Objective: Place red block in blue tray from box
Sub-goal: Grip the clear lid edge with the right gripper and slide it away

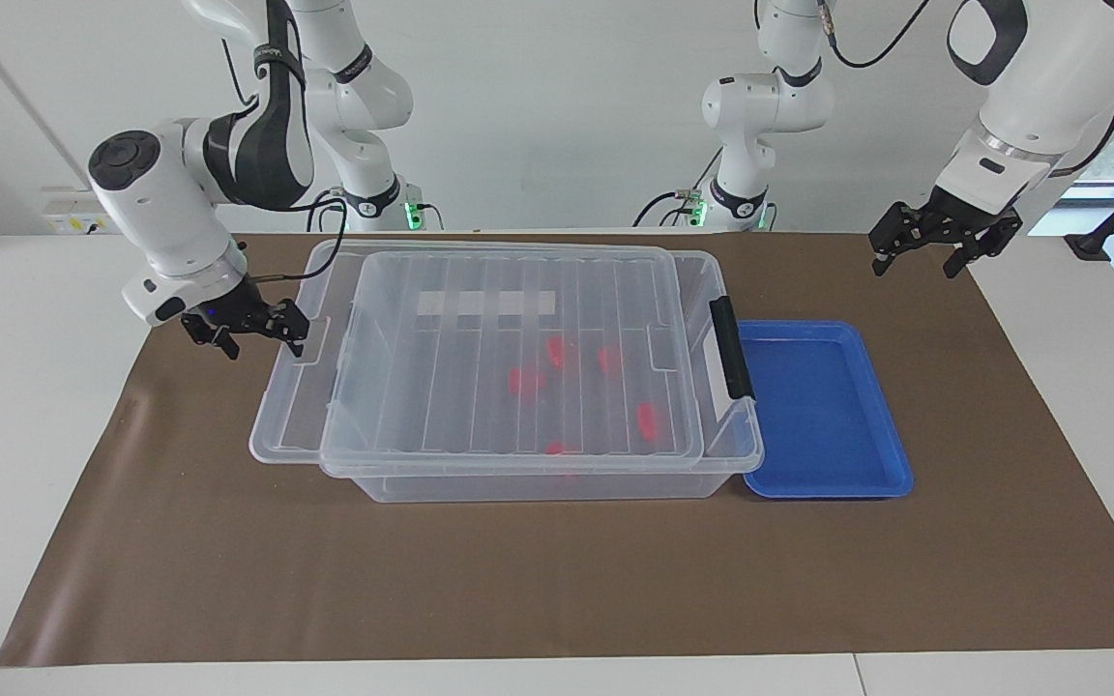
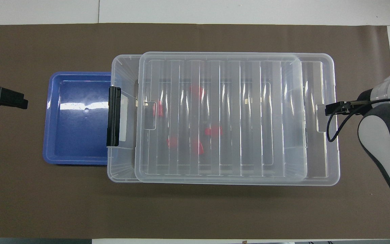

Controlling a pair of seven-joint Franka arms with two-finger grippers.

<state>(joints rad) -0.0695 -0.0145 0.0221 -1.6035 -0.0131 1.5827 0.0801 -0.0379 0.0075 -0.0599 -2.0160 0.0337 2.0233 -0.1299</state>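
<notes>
red block in box, right hand at lid.

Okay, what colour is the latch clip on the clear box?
Black. The latch clip shows best in the overhead view, at the box's end beside the blue tray.

Both arms are glossy white with dark grey joint bands, round black end caps, thin black cables and black two-finger grippers

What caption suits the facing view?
Right end effector drags the lid off the box; red blocks inside.
</notes>
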